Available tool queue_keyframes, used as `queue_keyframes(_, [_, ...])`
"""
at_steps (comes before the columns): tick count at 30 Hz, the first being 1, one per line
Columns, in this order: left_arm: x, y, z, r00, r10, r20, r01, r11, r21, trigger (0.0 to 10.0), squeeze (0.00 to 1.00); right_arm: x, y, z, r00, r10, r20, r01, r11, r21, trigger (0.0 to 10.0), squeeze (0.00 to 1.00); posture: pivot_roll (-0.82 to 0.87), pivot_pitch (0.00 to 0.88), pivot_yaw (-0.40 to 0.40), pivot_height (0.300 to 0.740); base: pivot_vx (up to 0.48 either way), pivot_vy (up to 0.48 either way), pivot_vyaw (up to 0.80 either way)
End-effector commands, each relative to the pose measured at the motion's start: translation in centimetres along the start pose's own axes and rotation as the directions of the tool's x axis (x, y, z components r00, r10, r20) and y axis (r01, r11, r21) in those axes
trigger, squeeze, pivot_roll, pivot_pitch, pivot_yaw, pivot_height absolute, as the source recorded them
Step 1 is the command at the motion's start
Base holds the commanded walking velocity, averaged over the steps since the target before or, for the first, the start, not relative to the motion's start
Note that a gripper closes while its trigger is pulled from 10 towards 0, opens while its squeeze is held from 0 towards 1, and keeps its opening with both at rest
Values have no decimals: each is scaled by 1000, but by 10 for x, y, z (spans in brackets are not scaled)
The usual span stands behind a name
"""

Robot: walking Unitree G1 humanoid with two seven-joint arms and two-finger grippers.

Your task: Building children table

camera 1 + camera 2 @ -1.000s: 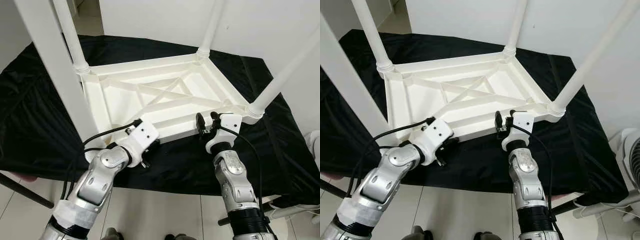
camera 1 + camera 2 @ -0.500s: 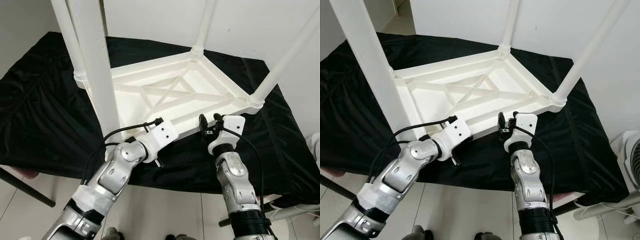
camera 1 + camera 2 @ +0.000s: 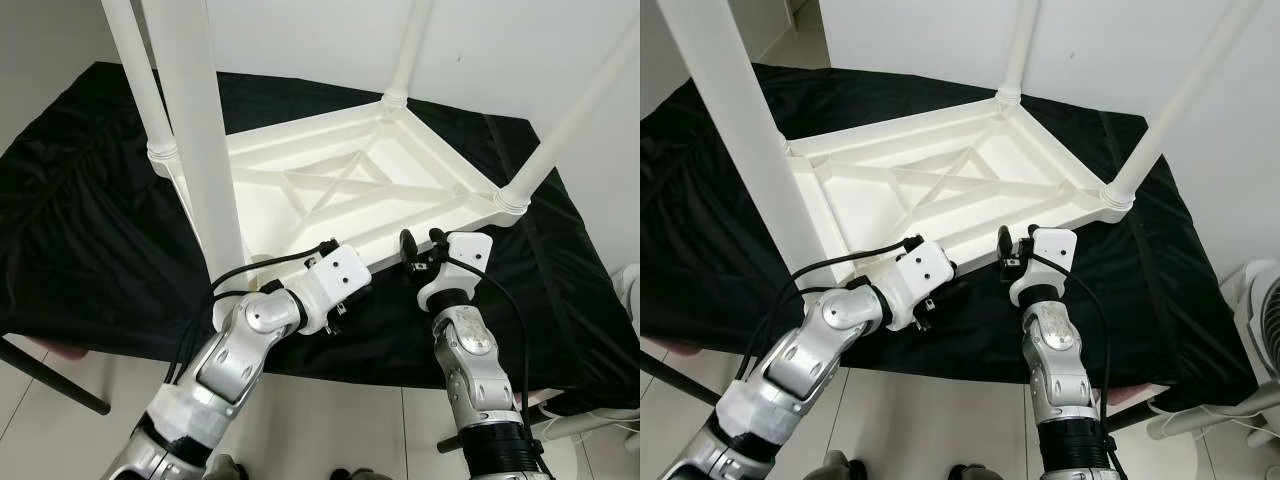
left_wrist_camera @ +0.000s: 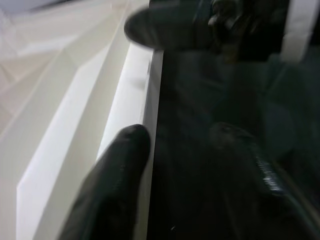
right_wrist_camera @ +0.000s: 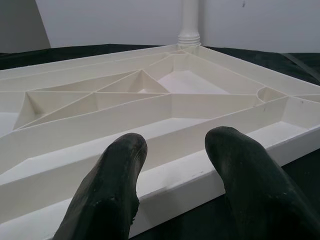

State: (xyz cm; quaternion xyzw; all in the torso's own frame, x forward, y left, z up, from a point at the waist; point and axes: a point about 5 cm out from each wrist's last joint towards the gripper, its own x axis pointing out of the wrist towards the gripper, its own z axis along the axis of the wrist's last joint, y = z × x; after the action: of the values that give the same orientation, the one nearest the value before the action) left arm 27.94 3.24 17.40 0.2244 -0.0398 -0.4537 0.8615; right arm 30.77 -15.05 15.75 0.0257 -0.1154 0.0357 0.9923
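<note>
Both grippers work at the near edge of the white table (image 3: 330,190), which lies upside down on a black cloth (image 3: 90,230) with its four legs pointing up. Left gripper (image 4: 180,150) is low beside this near rim; in the left wrist view one black finger (image 4: 117,170) lies against the white edge and the other (image 4: 240,150) is over the cloth, so the fingers are spread, with nothing between them. Right gripper (image 5: 175,150) stands just in front of the same rim, more toward the right corner leg (image 3: 560,140). Its two fingers (image 5: 112,185) are apart and empty, and the rim passes just behind their tips. Between the two grippers a short piece of rim is free. Dark cloth continues to the right of the table, before the white wall (image 3: 520,50).
</note>
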Motion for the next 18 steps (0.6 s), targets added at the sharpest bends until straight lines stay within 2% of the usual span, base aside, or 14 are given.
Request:
queue_keyframes(1, [-3, 0, 4, 999, 43, 32, -44, 999, 20, 10000, 722, 0, -1, -2, 1000, 1, -11, -1, 1000, 1, 10000, 0, -13, 116, -65, 740, 0, 0, 0])
queue_keyframes(2, [-4, 0, 4, 998, 60, 37, -60, 998, 3, 10000, 0, 0, -1, -3, 1000, 1, -12, -1, 1000, 2, 10000, 0, -13, 117, -69, 740, 0, 0, 0])
queue_keyframes(9, [-16, -1, 1, 989, 140, 52, -137, 989, -58, 10000, 0, 1, 0, -2, 1000, 17, -14, -17, 1000, -4, 10000, 0, -30, 117, -87, 740, 0, 0, 0])
queue_keyframes(16, [-21, -5, 4, 992, 101, 76, -97, 994, -50, 10000, 0, 0, -1, -1, 1000, 17, -11, -17, 1000, -8, 10000, 0, -44, 122, -86, 740, 0, 0, 0])
queue_keyframes(18, [-22, -6, 5, 993, 66, 98, -64, 998, -22, 10000, 0, -1, -1, -1, 1000, 19, -13, -19, 1000, -9, 10000, 0, -47, 120, -87, 740, 0, 0, 0])
